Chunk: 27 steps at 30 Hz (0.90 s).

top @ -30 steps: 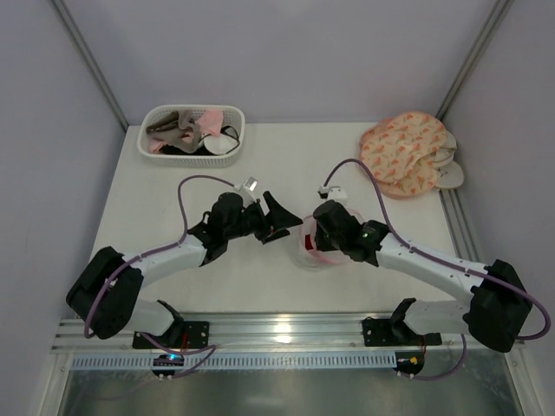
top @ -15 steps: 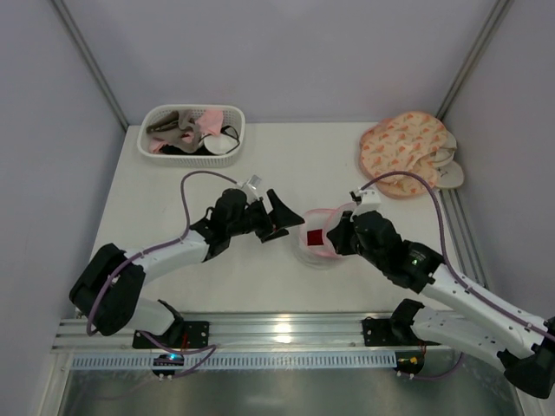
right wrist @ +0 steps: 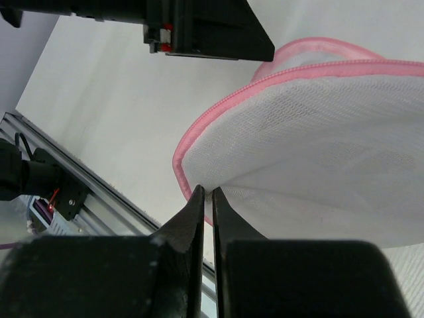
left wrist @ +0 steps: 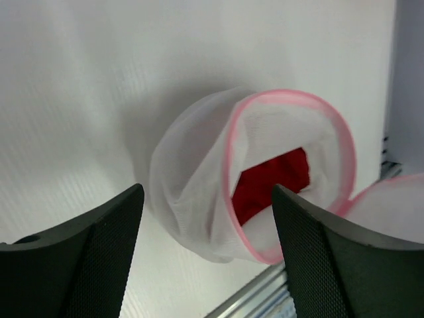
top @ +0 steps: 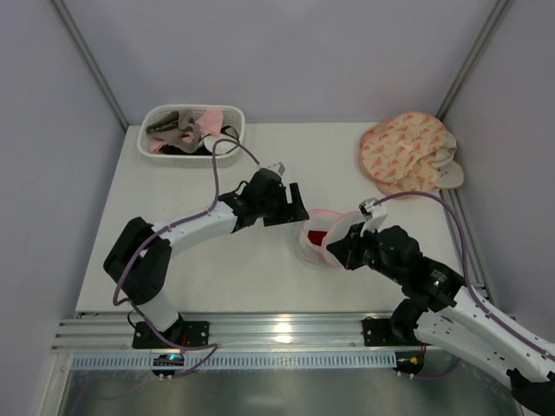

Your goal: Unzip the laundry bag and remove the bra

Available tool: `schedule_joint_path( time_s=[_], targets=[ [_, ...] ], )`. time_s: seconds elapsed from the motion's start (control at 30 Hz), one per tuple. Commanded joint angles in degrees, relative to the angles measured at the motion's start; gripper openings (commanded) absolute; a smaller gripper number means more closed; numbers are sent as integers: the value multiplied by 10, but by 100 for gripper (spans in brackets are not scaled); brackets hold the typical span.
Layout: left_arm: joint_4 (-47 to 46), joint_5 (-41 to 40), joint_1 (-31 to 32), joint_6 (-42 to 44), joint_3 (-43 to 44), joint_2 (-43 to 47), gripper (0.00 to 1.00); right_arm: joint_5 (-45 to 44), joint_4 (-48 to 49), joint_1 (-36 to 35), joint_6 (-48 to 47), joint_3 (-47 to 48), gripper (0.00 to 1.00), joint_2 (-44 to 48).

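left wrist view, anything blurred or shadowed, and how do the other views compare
Left wrist: the bag is sharp and casts a soft shadow on the table up and left of it; the left fingers' pad texture is legible. Right wrist: the right fingers are dark and blurred, the mesh weave crisp. Top external: evenly lit, mild glare on the metal rail.

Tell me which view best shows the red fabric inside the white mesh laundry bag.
The left wrist view: it looks into the open white mesh laundry bag at the red fabric. The top view shows a small red patch; the right wrist view, only mesh.
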<state>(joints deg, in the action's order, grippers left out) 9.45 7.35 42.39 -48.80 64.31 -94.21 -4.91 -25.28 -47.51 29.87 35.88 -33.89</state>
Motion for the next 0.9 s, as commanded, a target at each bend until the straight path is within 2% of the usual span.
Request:
schedule_joint_path(
  time_s=[0.0,0.2,0.3,0.33,0.37,0.43,0.47,0.67,0.87],
  targets=[
    [77,-46,6,61,7,-27,78,26,23,-2,-22,-5,4,25],
    [23,-11,17,70,-3,-53,64,40,27,-2,-35,-13,4,45],
    [9,4,19,74,-2,-57,51,59,30,-2,-35,-18,4,52],
    [7,5,19,75,-1,-58,38,60,30,-2,-33,-19,4,54],
    [7,3,19,73,-1,-57,31,57,31,-2,-32,-21,4,58],
    [9,-7,19,72,-2,-55,2,52,36,-2,-15,-32,4,79],
    [13,-14,19,67,-2,-53,0,14,36,-2,-9,-35,4,87],
    [10,-62,16,45,-27,-14,0,-41,20,-2,29,-68,4,152],
    [-4,-103,-12,5,-53,25,0,3,-10,-2,34,-66,4,157]
  ],
)
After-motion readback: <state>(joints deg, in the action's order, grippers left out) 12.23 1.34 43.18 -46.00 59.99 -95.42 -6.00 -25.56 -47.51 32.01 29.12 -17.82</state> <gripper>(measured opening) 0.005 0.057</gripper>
